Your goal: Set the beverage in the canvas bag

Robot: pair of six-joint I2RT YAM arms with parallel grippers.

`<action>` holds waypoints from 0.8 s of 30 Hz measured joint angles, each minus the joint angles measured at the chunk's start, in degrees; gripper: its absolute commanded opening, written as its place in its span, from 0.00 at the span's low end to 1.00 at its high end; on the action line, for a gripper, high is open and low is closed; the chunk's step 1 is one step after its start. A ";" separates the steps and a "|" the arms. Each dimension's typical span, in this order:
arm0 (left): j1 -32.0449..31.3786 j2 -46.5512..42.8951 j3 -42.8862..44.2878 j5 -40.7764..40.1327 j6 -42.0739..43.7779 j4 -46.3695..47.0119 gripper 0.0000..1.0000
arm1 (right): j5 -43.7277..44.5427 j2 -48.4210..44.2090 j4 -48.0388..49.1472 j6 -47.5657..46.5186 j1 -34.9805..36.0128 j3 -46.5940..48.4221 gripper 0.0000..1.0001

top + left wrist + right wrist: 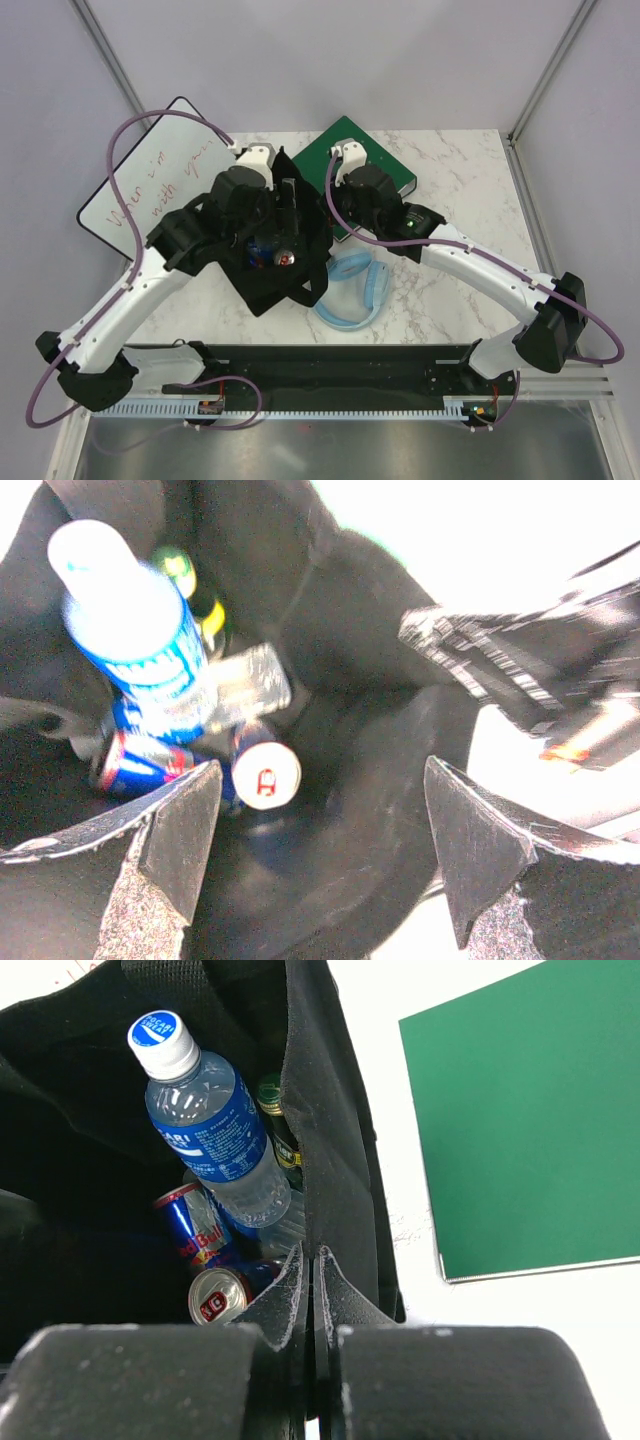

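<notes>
Right tool [311, 1265] clamped on floppy canvas bag [330, 1110] rim — left tool [320, 770] spread wide above cylindrical can [265, 775].

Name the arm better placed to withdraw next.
Left. The left claw hangs open, empty, over the canvas bag, blue bottle inside; the right claw is shut on its rim.
</notes>
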 measured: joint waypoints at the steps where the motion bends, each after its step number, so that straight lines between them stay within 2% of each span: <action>1: 0.00 -0.48 1.05 -0.22 0.50 0.04 0.89 | -0.02 0.00 0.02 0.02 0.00 0.00 0.14; 2: 0.00 -1.09 1.92 -0.59 1.03 0.20 0.89 | -0.07 0.00 0.02 0.15 0.00 0.00 0.19; 3: 0.00 -1.84 2.64 -0.87 1.68 0.33 0.90 | -0.15 0.00 0.11 0.33 0.00 0.00 0.29; 6: 0.00 -4.50 3.48 -1.05 3.58 1.07 0.90 | -0.48 -0.04 0.74 0.68 0.00 0.00 0.42; 11: 0.00 -7.82 3.74 -1.03 5.35 2.21 0.90 | -1.49 -0.15 0.09 0.87 0.00 1.09 0.52; 14: 0.00 -9.77 2.45 -0.98 6.12 3.87 0.90 | -1.81 -0.22 -0.79 0.87 0.00 3.54 0.69; 15: 0.00 -10.69 1.70 -0.94 6.45 4.52 0.91 | -1.81 -0.37 -0.94 0.96 0.00 4.26 0.81; 18: 0.00 -13.84 -0.24 -0.48 7.65 6.29 0.91 | -1.77 -1.79 -1.29 0.85 0.00 5.70 0.98; 24: 0.00 -19.50 -1.18 1.09 9.38 8.46 0.91 | 0.00 -7.17 -3.54 0.72 0.00 6.60 0.98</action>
